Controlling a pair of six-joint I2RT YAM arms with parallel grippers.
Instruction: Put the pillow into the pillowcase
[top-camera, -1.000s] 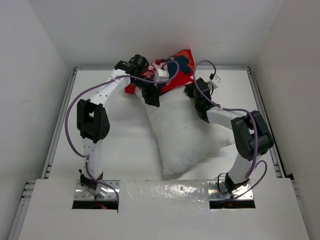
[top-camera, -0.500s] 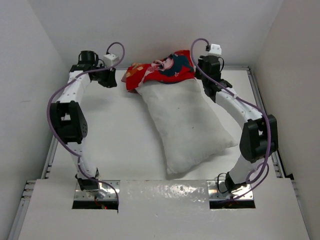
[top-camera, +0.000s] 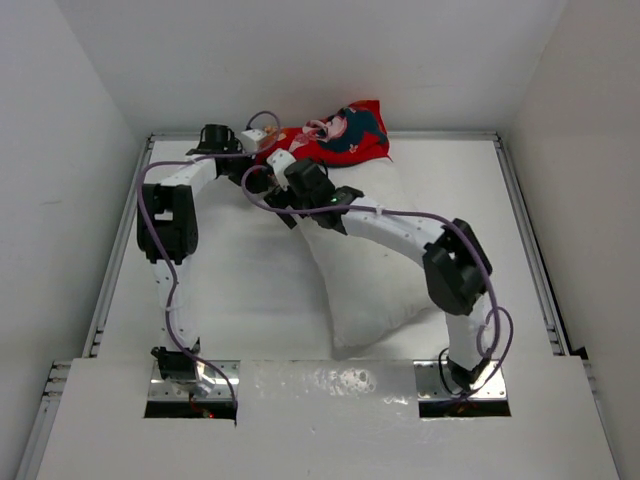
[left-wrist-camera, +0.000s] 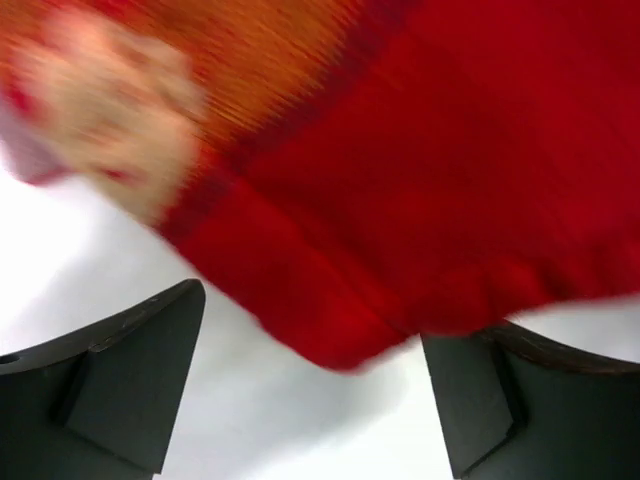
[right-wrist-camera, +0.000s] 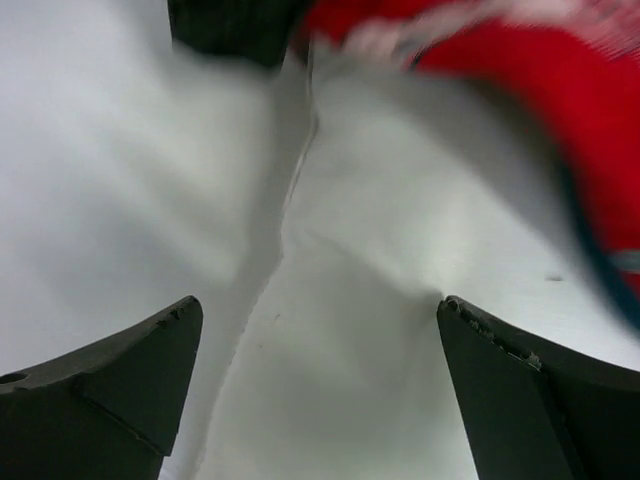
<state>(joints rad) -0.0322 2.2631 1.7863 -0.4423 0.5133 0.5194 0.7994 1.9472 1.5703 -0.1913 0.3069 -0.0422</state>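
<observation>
**Both grippers released at the pillow's far end**

Left gripper (left-wrist-camera: 312, 330) stands wide apart with nothing clamped. In its wrist view the two dark fingers (left-wrist-camera: 120, 380) frame a bare gap, and the red hem of the pillowcase (top-camera: 345, 135) hangs just beyond the tips toward 12 o'clock. Bare white shows under the hem. The view is blurred, so whether cloth touches either finger cannot be told.

Right gripper (right-wrist-camera: 318, 310) is spread just as wide and grasps nothing. White fabric of the pillow (top-camera: 375, 270) fills the space between its fingers, with a crease running up toward 12 o'clock. Red cloth comes in at 1 to 2 o'clock of that view.

From above, the left arm reaches to the 9 o'clock edge of the pillowcase. The right arm stretches across the pillow, its wrist near the pillow's far left corner, at about 8 o'clock from the pillowcase and close to the left gripper.

The pillowcase lies bunched at the far end of the table (top-camera: 230, 290), at the pillow's 12 o'clock end. The pillow itself runs from there toward 5 o'clock, nearly all of it uncovered. Whether its far end sits inside the case cannot be told.
</observation>
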